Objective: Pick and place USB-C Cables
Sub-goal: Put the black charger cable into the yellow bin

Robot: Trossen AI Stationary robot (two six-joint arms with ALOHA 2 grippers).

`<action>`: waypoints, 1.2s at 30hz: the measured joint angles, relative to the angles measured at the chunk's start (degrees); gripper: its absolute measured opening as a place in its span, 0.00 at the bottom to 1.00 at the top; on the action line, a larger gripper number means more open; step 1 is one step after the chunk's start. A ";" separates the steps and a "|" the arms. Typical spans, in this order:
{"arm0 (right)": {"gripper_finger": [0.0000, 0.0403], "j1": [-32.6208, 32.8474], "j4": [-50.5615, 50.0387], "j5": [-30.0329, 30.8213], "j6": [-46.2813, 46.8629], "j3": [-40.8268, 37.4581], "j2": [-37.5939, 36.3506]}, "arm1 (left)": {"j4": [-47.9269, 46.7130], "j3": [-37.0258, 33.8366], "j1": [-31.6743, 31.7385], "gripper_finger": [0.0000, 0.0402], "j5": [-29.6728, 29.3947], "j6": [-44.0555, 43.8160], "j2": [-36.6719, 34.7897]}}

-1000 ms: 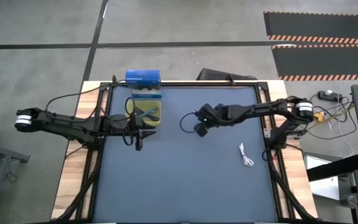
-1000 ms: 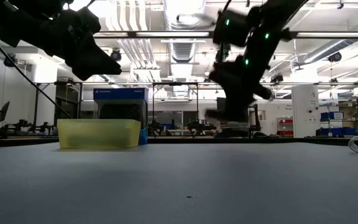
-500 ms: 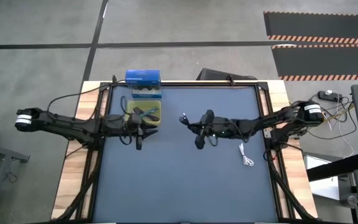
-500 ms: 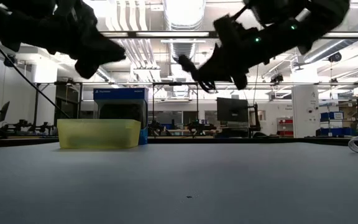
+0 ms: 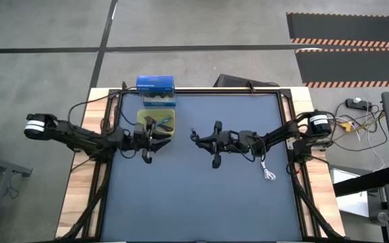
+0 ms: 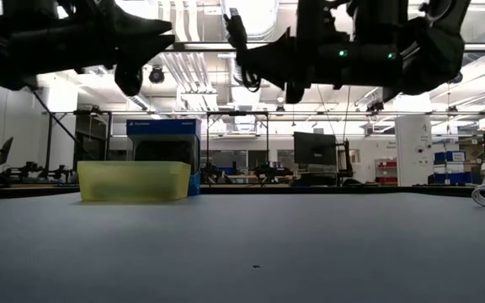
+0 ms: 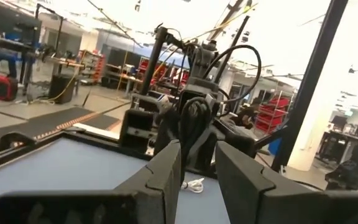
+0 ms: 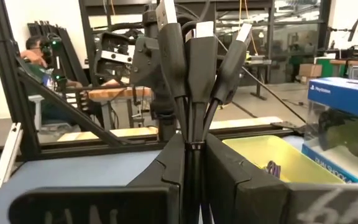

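Note:
My right gripper (image 5: 199, 138) hovers level above the table's middle, shut on the black cable (image 8: 191, 56), and points toward the yellow bin (image 5: 157, 124). The teal and dark purple cables (image 5: 155, 123) lie inside that bin. The white cable (image 5: 267, 169) lies flat on the table near the right edge. My left gripper (image 7: 197, 171) is open and empty. It is held level above the table just in front of the bin and faces the right arm. My right gripper pinches the bundled black cable between its two fingers near the bundle's lower end (image 8: 191, 140). The fingers come level from the table's right and lie across the strands. The connector ends (image 8: 168, 14) stick up above the fingertips. The cable is lifted clear of the table (image 6: 232, 29).
A blue box (image 5: 155, 89) stands at the far edge right behind the yellow bin. The two grippers face each other closely above the table. Bare dark mat (image 5: 194, 202) fills the near half. People sit in the room beyond the table (image 8: 33, 53).
My right gripper has swung from pointing down at the table's middle up to level and moved left toward the bin, carrying the black cable clear of the table. My left gripper has tipped up toward level near the bin.

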 joint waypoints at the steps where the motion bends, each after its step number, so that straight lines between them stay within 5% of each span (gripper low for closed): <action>1: 0.07 -0.02 0.33 0.02 -0.28 0.43 0.80 | 1.08 0.60 -0.28 0.21 0.00 0.79 1.49; 14: 0.07 -0.02 0.18 -0.04 -1.82 3.38 3.50 | 6.36 10.64 -1.40 0.22 0.04 3.93 18.69; 27: 0.07 -0.02 -0.49 -0.48 -1.91 3.41 3.55 | 6.37 14.81 -1.34 0.55 -5.67 2.71 25.55; 36: 0.07 -0.02 -0.77 -0.63 -2.16 3.41 3.55 | 6.48 19.10 -1.34 0.57 -0.43 7.03 29.33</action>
